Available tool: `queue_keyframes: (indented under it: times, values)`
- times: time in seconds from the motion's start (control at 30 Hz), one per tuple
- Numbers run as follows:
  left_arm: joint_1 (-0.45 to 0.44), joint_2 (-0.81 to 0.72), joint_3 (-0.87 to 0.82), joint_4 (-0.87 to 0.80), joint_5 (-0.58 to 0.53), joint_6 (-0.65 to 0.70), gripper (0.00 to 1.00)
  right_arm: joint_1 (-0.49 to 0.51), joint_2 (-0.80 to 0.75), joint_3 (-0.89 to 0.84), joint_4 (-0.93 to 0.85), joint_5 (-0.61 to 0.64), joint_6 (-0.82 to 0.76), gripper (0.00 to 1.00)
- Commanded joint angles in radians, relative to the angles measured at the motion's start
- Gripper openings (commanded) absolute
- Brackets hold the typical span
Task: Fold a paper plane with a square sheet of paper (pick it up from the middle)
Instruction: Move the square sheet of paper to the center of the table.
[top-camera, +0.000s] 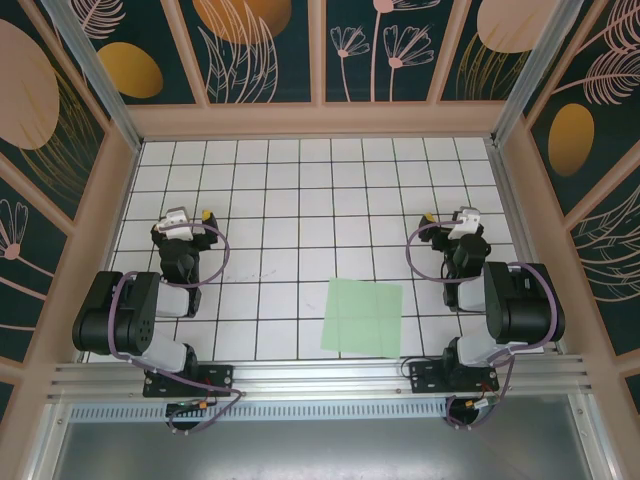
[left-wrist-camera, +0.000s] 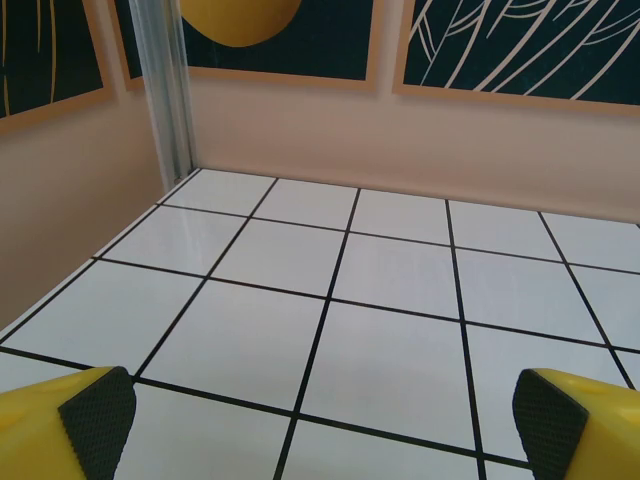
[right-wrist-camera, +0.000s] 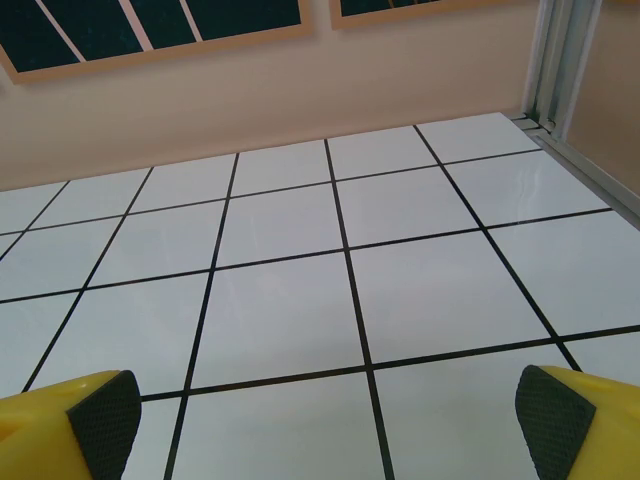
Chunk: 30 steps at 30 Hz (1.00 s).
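The square sheet of paper (top-camera: 362, 316), pale green with faint creases, lies flat on the gridded table near the front edge, between the two arms and closer to the right one. My left gripper (top-camera: 190, 216) hovers over the left side of the table, well away from the sheet. It is open, its yellow fingers with black pads (left-wrist-camera: 98, 415) spread wide over bare tiles. Over the right side, my right gripper (top-camera: 448, 218) is also open, with pads (right-wrist-camera: 548, 420) far apart and nothing between them. There is no paper plane.
A white table with a black grid (top-camera: 300, 200) is enclosed by peach walls (top-camera: 320, 120) and metal corner posts (left-wrist-camera: 165, 90). The arm bases (top-camera: 190, 380) sit on the rail at the near edge.
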Motion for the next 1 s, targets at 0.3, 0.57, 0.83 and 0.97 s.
queue_keyframes:
  times: [0.3,0.57,0.83,0.97]
  values:
    - [0.007,0.004,-0.003,0.033,0.012,0.012,0.99,-0.008,0.007,0.014,0.015,-0.022,-0.014,0.99]
    - [0.008,0.005,0.0,0.03,0.012,0.012,0.99,-0.008,0.007,0.014,0.015,-0.022,-0.014,0.99]
    - [0.007,0.001,-0.007,0.041,0.006,0.014,0.99,-0.008,0.007,0.012,0.018,-0.022,-0.014,0.99]
    - [0.007,-0.053,-0.002,-0.011,-0.087,-0.024,0.99,0.003,-0.096,0.073,-0.17,0.039,0.003,0.99]
